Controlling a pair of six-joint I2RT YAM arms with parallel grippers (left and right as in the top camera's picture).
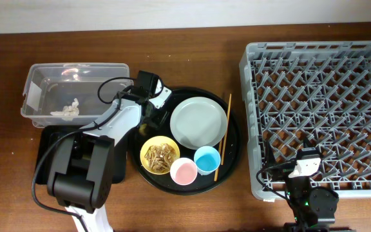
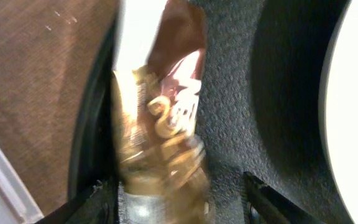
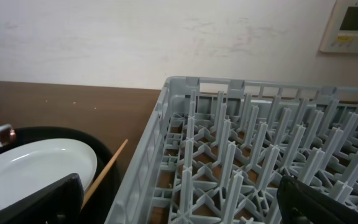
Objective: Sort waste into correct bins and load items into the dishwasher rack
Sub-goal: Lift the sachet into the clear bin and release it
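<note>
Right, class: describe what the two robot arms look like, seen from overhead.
Left arm: boxy black base, white link, black wrist, looping black cable. Right arm: compact black body, white wrist piece, small green light, thin black cable.

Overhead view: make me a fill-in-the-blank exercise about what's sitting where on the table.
1. The clear tub holds a crumpled white ____.
2. Between the pink cup and the chopsticks stands the ____ cup.
3. The food scraps sit in the ____ bowl.
4. The pale green plate rests on the round ____ tray.
Missing words: tissue; blue; yellow; black.
</note>
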